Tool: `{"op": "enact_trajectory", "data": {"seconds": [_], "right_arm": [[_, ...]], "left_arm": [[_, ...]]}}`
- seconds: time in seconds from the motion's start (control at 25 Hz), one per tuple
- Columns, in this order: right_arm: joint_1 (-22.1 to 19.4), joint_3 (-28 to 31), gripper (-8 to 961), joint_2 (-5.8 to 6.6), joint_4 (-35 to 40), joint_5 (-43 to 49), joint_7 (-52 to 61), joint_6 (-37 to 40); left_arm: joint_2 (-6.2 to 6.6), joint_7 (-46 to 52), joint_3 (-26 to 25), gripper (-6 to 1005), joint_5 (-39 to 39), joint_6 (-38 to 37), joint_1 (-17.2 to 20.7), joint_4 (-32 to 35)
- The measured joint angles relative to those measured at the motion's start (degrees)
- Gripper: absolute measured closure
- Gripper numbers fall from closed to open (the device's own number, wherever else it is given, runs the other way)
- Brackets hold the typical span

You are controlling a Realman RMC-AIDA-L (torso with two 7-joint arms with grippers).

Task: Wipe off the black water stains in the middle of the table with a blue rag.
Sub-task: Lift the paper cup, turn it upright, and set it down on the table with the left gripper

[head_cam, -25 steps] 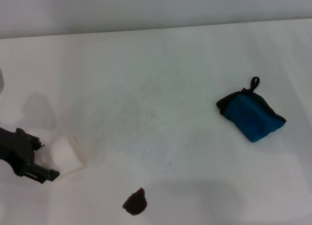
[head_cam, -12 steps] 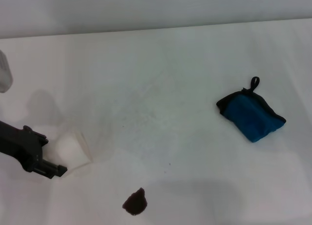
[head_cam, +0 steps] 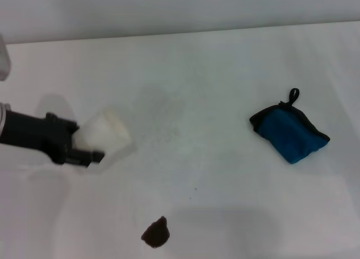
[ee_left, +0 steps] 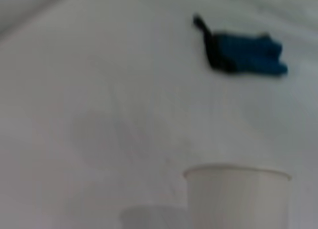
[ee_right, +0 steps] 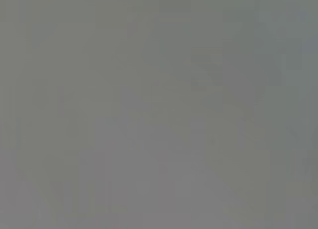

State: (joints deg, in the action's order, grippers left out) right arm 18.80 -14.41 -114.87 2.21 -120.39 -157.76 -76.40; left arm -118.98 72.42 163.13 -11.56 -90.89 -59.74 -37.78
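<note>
Blue rag (head_cam: 290, 134) lies on the right side of the table (head_cam: 225, 62), toward mid-depth, untouched, well apart from both the stain and the arm. Teal cloth, folded into a lumpy wedge, black edging along its far-left side, small black loop sticking up at the far corner; also seen across the table in the left wrist view (ee_left: 246, 52). Judged soft, light, limp: it should crumple under a pinch and drape when lifted. Best hold is probably the thick folded body near the middle, pinched from above; the loop looks too thin and floppy to trust.

Black water stains (head_cam: 156, 234): one small glossy brown-black blotch, irregular edge, at the near edge, left of centre. Likely wet, so it may smear before it lifts.

Table: flat, matte white, faint grey smudges mid-surface, a few tiny dark specks.

Left gripper (head_cam: 84, 148) sits at the left, clenched on a white plastic cup (head_cam: 104, 132), tipped toward the right; cup rim shows at the bottom of the left wrist view (ee_left: 237, 175). Thin-walled, light, easily squashed by the look of it.

Right gripper not in sight; right wrist view shows only blank grey.
</note>
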Motion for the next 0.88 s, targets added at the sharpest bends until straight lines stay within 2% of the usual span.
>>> {"op": "enact_trajectory", "data": {"seconds": [0.28, 0.44, 0.88], "right_arm": [[0.2, -0.2, 542, 0.00, 0.9, 0.1, 0.0, -0.1], [0.1, -0.2, 542, 0.00, 1.5, 0.1, 0.0, -0.3], [-0.1, -0.3, 542, 0.06, 2.8, 0.1, 0.0, -0.3]], "left_arm": [[0.06, -9.3, 0.0, 362, 17.3, 0.9, 5.5, 4.5], [-0.11, -13.4, 0.0, 384, 23.2, 2.9, 9.3, 7.7], [-0.23, -33.2, -0.1, 432, 39.0, 12.4, 24.6, 23.1]]}}
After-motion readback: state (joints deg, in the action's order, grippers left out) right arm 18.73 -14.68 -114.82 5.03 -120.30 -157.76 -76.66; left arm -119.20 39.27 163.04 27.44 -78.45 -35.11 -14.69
